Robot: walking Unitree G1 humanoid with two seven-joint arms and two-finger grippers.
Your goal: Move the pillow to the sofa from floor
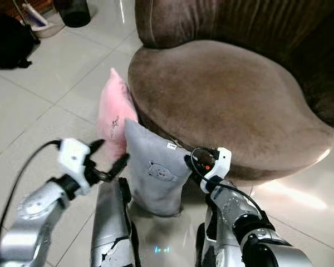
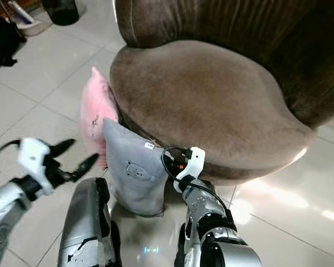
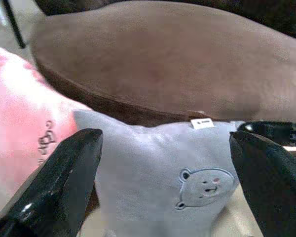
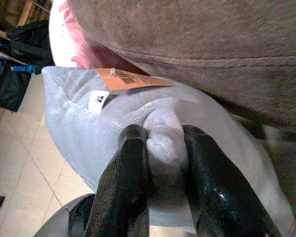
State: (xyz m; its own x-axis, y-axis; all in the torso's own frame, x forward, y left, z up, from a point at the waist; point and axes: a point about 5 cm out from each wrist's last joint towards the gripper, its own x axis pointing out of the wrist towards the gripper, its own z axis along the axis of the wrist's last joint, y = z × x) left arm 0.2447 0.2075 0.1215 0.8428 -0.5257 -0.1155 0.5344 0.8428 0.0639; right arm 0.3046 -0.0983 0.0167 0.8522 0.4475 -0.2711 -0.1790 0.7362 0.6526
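Note:
A grey pillow (image 1: 156, 172) with a small bear print stands on the floor, leaning against the front of the brown sofa seat (image 1: 222, 94). Behind it a pink pillow (image 1: 112, 114) leans on the sofa too. My right gripper (image 4: 164, 163) is shut on the grey pillow's upper right edge, a fold of fabric pinched between its fingers (image 4: 126, 173). The same gripper (image 1: 196, 161) sits just under the seat's front rim. My left gripper (image 1: 108, 158) is open to the left of the grey pillow, its fingers (image 3: 64, 182) spread wide with the pillow (image 3: 187, 173) facing them.
Glossy tiled floor (image 1: 39, 111) stretches to the left. A black bag (image 1: 8, 41) and a dark bin (image 1: 75, 11) stand at the far left back. The sofa's backrest (image 1: 239, 22) rises behind the wide seat. My own legs (image 1: 111, 222) are below.

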